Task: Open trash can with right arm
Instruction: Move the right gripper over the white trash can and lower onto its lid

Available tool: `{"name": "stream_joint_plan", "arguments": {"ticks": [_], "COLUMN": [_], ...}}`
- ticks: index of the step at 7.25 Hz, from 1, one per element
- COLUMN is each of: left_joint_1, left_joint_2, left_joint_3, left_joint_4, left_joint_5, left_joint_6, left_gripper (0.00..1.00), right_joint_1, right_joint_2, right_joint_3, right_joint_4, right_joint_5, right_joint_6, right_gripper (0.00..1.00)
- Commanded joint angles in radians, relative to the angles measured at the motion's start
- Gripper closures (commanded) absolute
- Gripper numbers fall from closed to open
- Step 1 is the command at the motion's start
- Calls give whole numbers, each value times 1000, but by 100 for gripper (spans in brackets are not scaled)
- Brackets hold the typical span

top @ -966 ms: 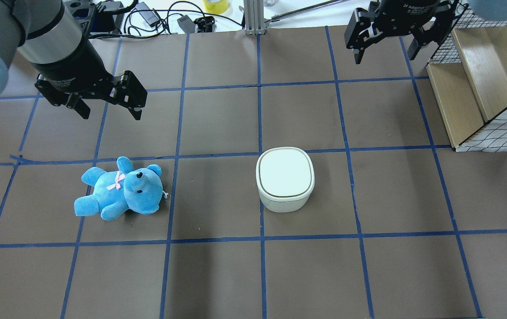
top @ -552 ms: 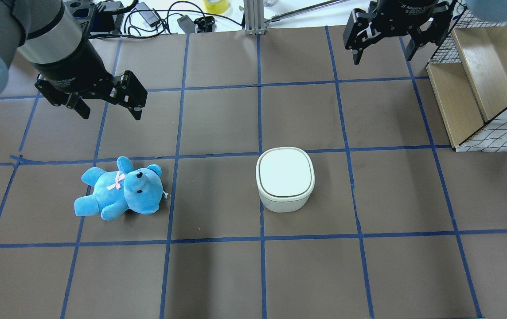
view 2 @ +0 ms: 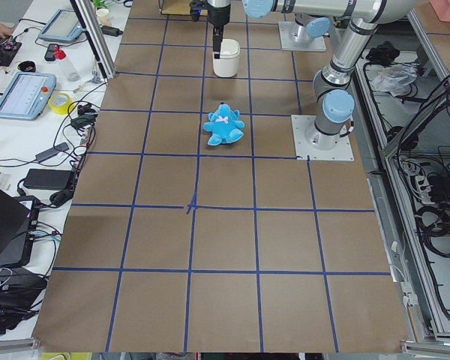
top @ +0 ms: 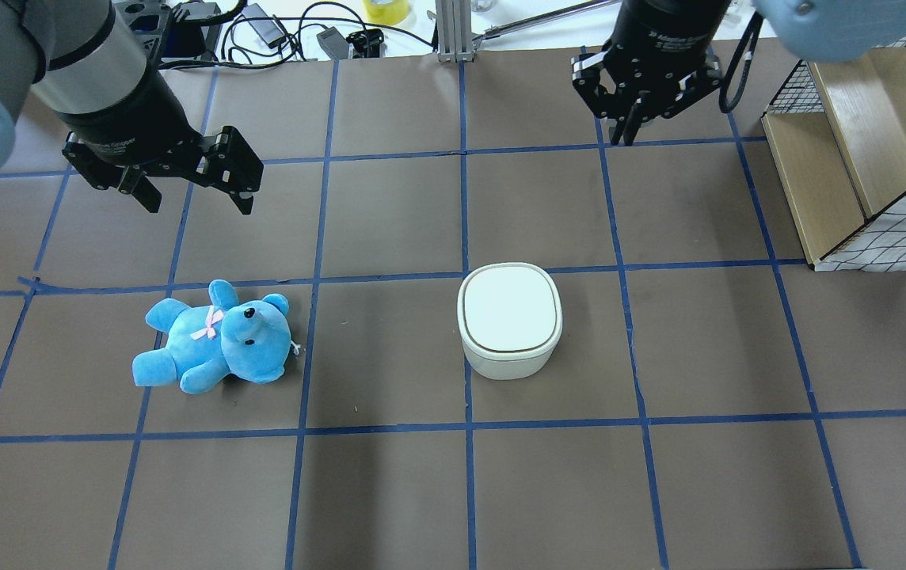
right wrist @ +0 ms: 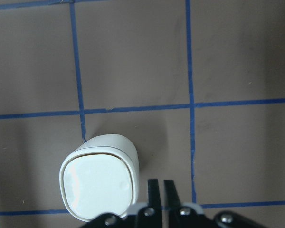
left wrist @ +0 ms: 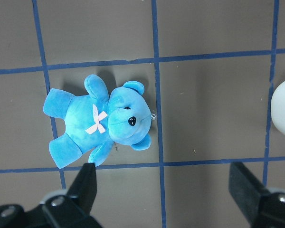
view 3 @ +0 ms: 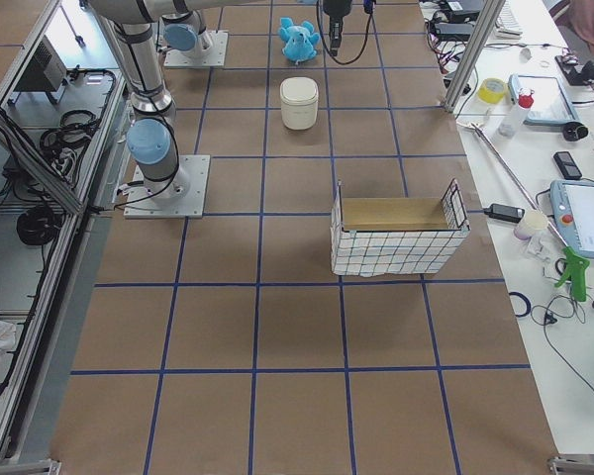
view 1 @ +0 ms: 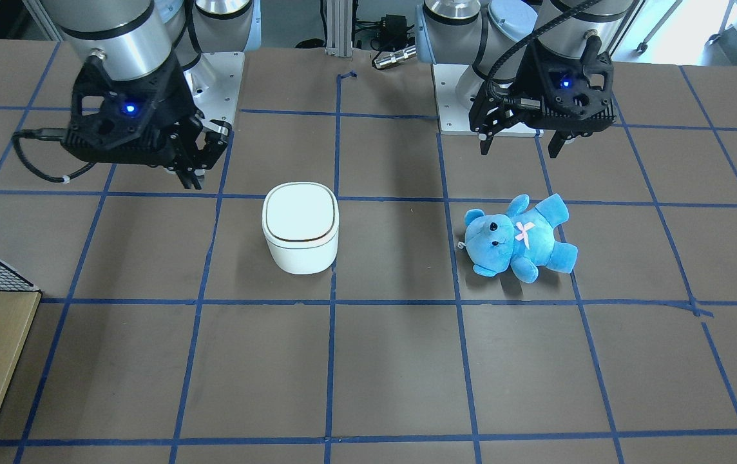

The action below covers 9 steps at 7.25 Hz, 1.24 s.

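The white trash can (top: pixel 510 317) stands mid-table with its flat lid closed; it also shows in the front view (view 1: pixel 300 222) and the right wrist view (right wrist: pixel 99 183). My right gripper (top: pixel 632 131) hangs above the table beyond the can, a little to its right, not touching it. Its fingers (right wrist: pixel 154 190) are nearly shut and empty. It also shows in the front view (view 1: pixel 191 175). My left gripper (top: pixel 192 202) is open and empty, hovering above the table beyond the bear; it also shows in the left wrist view (left wrist: pixel 166 190).
A blue teddy bear (top: pixel 215 336) lies on its back left of the can. A wire basket with wooden panels (top: pixel 857 158) stands at the far right. Cables and tools lie along the table's far edge.
My right gripper has moved left and nearer the can, and its fingers have nearly closed. The left arm, bear and can have not moved.
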Motion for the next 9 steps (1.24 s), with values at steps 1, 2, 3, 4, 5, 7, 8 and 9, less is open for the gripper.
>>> {"name": "stream_joint_plan", "arguments": {"ticks": [1, 2, 3, 4, 5, 7, 8, 9], "left_joint_1": [0, 0, 0, 0, 0, 0, 0, 0], "left_joint_2": [0, 0, 0, 0, 0, 0, 0, 0], "left_joint_3": [0, 0, 0, 0, 0, 0, 0, 0], "left_joint_4": [0, 0, 0, 0, 0, 0, 0, 0], "left_joint_5": [0, 0, 0, 0, 0, 0, 0, 0], "left_joint_6": [0, 0, 0, -1, -1, 0, -1, 0], "left_gripper": [0, 0, 0, 0, 0, 0, 0, 0], "right_joint_1": [115, 127, 142, 158, 160, 161, 161, 161], "right_joint_2": [19, 23, 23, 28, 34, 52, 62, 63], "right_joint_3": [70, 151, 237, 304, 366, 423, 429, 435], "right_joint_4": [-27, -112, -213, -293, -341, -391, -397, -395], "right_joint_5": [4, 7, 7, 5, -8, -10, -8, -13], "right_joint_6": [123, 161, 175, 177, 177, 168, 163, 160], "right_gripper": [100, 100, 100, 100, 100, 100, 100, 100]}}
